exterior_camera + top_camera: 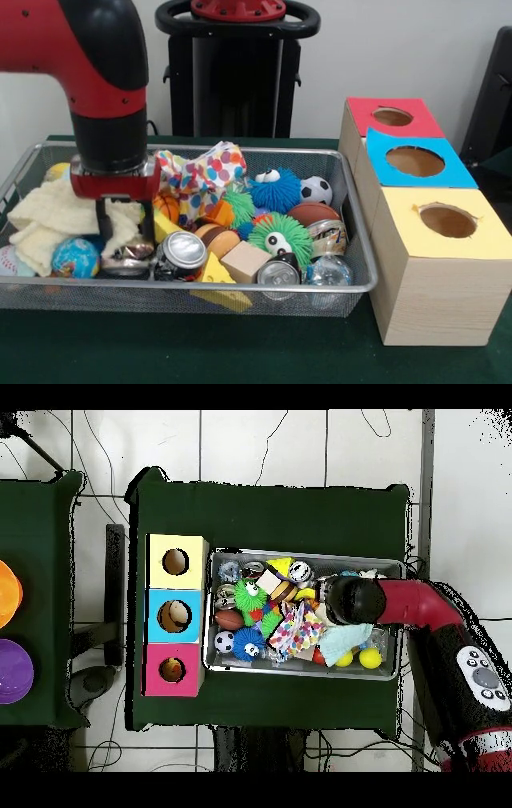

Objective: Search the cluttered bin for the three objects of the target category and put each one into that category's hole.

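Note:
The wire mesh bin (240, 286) is full of clutter. A pale yellow waffle cloth (48, 220) lies bunched at its left end. My gripper (126, 236) reaches down into the bin there, its fingers (149, 232) apart with a fold of that cloth between them. In the overhead view my arm (345, 599) covers the gripper, and a pale cloth (356, 631) shows beside it in the bin (300, 671). The red-topped hole (392, 117) is on the farthest box, and it also shows in the overhead view (172, 670). The pale cloth in the overhead view is another waffle cloth, a pale blue one.
The blue-topped hole (414, 161) and the yellow-topped hole (448, 221) stand right of the bin. The bin also holds a polka-dot cloth (200, 180), crushed cans (180, 254), a green spiky ball (280, 232), a blue spiky ball (276, 190), a globe ball (74, 258) and a wooden block (244, 260).

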Available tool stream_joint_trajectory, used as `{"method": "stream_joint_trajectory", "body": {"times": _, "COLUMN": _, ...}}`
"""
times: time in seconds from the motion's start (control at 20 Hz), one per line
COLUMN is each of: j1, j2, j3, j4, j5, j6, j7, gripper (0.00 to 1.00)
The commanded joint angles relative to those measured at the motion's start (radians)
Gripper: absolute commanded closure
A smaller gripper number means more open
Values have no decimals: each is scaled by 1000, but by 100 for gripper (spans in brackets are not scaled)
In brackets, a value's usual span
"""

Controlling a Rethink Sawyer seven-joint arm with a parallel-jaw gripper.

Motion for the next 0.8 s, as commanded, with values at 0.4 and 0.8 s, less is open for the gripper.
{"method": "stream_joint_trajectory", "body": {"times": 0.4, "j1": -35, "j2": -154, "j3": -176, "j4": 452, "j5": -38, "j6": -120, "j7": 107, "gripper": 0}}
{"method": "stream_joint_trajectory", "body": {"times": 0.8, "j1": -18, "j2": -99, "j3": -199, "j4": 416, "j5": -42, "j6": -190, "j7": 79, "gripper": 0}}
